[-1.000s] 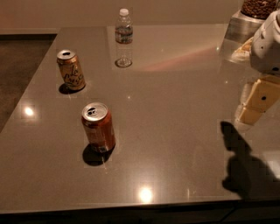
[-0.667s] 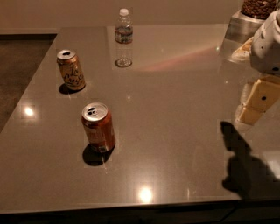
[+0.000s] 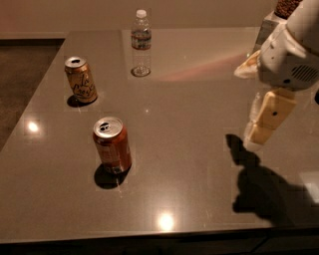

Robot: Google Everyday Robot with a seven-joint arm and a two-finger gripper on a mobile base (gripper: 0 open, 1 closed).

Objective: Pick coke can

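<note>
The coke can, reddish-orange with a silver top, stands upright on the grey table, left of centre and toward the front. My gripper hangs above the table at the right side. It is well to the right of the can, apart from it and holding nothing that I can see. Its shadow falls on the table below it.
A paler yellow-orange can with black script stands at the back left. A clear water bottle stands at the back centre. A pale box with something dark on top sits at the far right corner. The table's front edge is close.
My gripper and arm have moved left, toward the table's middle, and their shadow has moved with them. The cans and the bottle have not moved.
</note>
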